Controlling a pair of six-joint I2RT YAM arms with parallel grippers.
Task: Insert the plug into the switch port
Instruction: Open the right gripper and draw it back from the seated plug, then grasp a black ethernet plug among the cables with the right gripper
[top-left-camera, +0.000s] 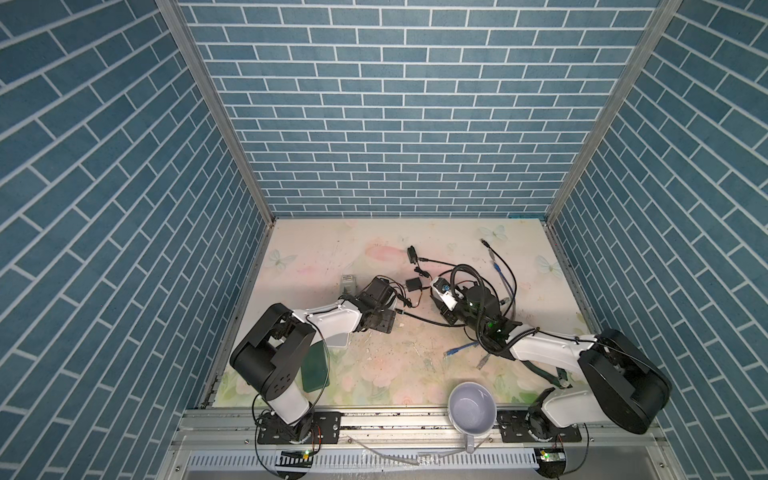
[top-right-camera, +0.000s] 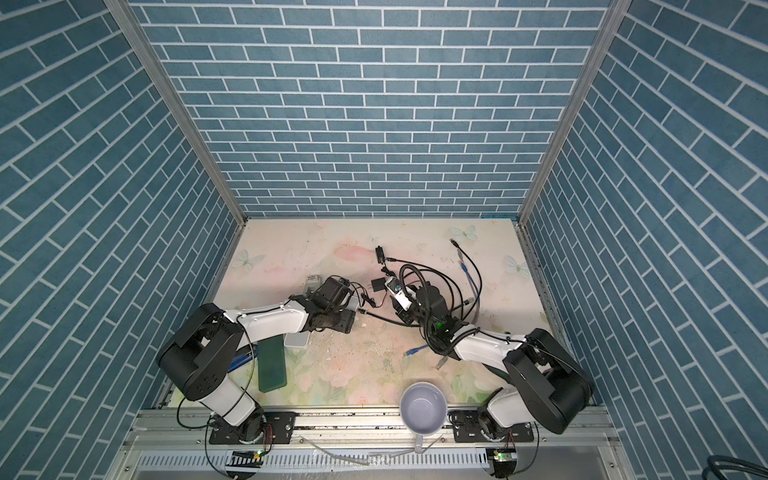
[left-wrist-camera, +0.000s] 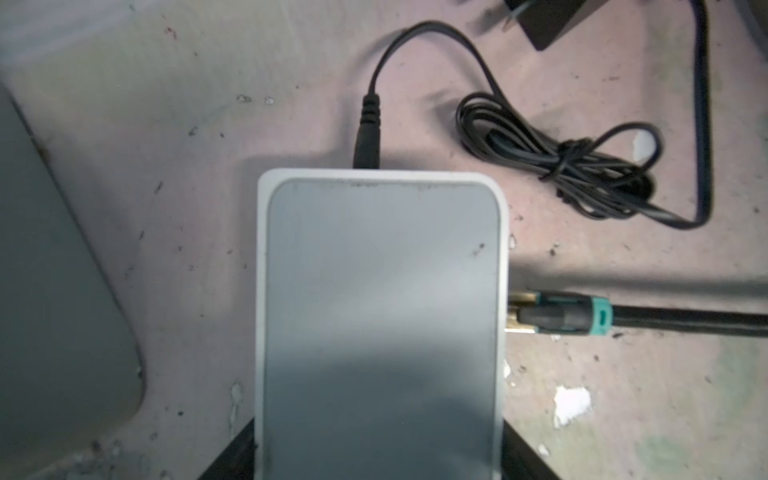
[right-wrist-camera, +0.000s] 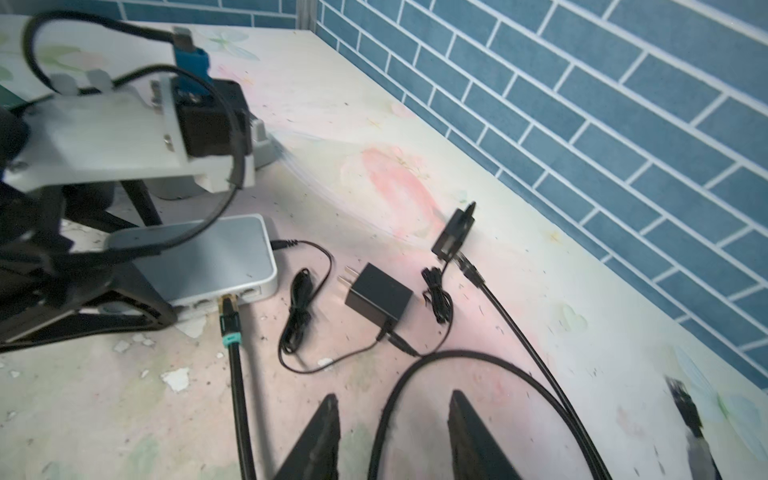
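**Left wrist view: seated, or only resting?**

We start on the left. The left gripper has a finger down each flank of the white switch, close against it. We cannot tell whether it is actually squeezing. A careless release or a nudge here could slide that light box across the table and lever the connector.

Moving right, the plug sits nose-in at a side port with its teal collar outside. We see gold metal showing outside the casing, and that is our worry. It may not be latched, and its stiff black cable could spring it back out.

Further right, in the right wrist view, the right gripper is empty, its fingers apart, well back from the plug. A black cable loop runs through the gap between those fingers. We judge a hasty pull-away could catch it and drag the tangle, and the power adapter with it.
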